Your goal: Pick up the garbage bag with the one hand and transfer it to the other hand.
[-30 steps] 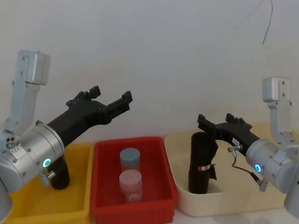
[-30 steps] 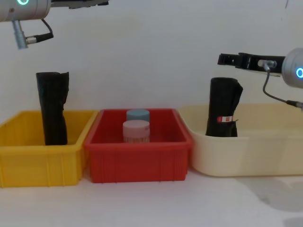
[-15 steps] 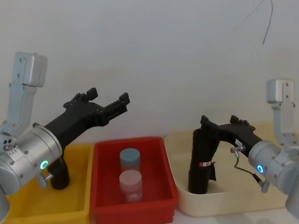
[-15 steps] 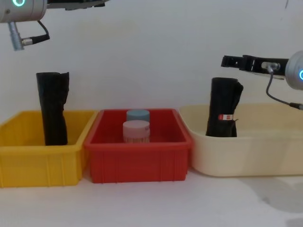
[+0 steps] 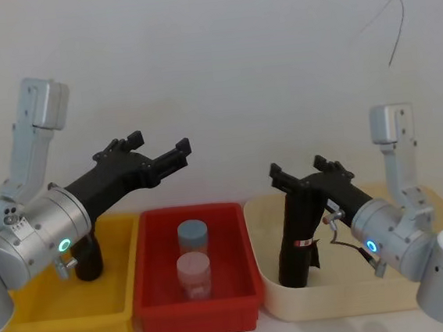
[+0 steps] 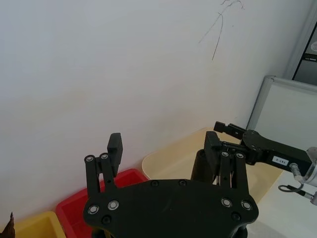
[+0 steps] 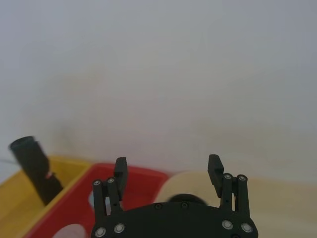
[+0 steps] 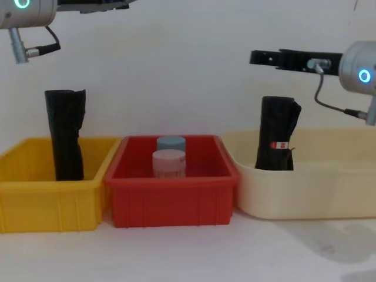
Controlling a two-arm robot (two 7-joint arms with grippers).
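Observation:
The garbage bag (image 5: 297, 237) (image 8: 277, 135) is a tall black roll with a red-and-white label band. It stands upright at the left end of the cream bin (image 5: 336, 300) (image 8: 305, 200). My right gripper (image 5: 297, 173) (image 8: 264, 57) (image 7: 167, 167) is open and hovers just above the bag's top without touching it. The bag's top (image 7: 184, 199) peeks out beneath the jaws in the right wrist view. My left gripper (image 5: 163, 142) (image 6: 163, 146) is open and empty. It is held high over the gap between the yellow and red bins, pointing toward the right arm.
A red bin (image 5: 153, 314) (image 8: 173, 205) in the middle holds a blue-lidded jar (image 5: 193, 235) and a pink-lidded jar (image 5: 193, 272). A yellow bin (image 5: 33, 329) (image 8: 41, 205) on the left holds a plain black roll (image 8: 66, 135). A white wall stands close behind the bins.
My right gripper has moved left and risen, from beside the bag's top to over it. The left arm has barely shifted. The bag has not moved.

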